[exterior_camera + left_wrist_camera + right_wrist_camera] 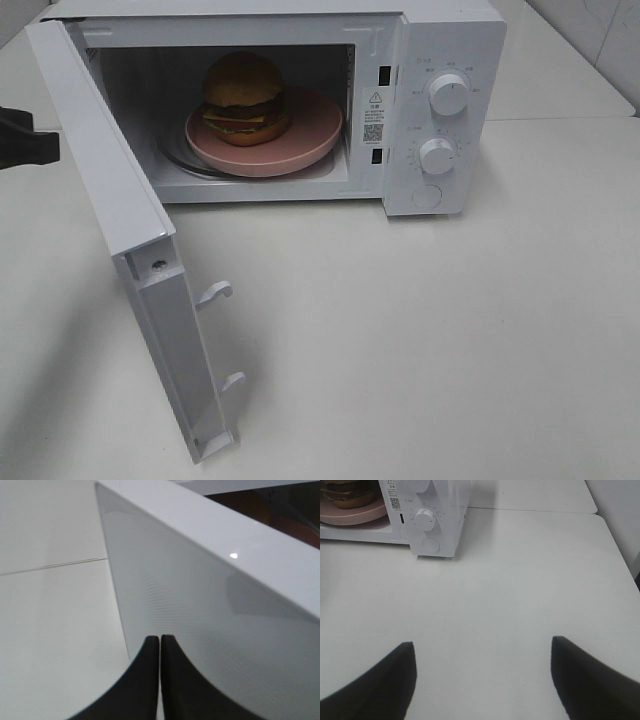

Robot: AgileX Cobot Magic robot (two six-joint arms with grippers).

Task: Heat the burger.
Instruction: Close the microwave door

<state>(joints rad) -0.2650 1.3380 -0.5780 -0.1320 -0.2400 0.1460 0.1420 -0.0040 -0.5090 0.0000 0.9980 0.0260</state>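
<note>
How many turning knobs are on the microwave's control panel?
2. The upper knob sits high on the control panel; the lower knob is beneath it, above a flat round button. None appears hidden.

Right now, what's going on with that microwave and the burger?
The burger sits on a pink plate inside the microwave, whose door stands wide open. The left gripper, jaws shut, is right at the door's outer face, probably to push it closed. The right gripper hangs open over the table, holding nothing.
</note>
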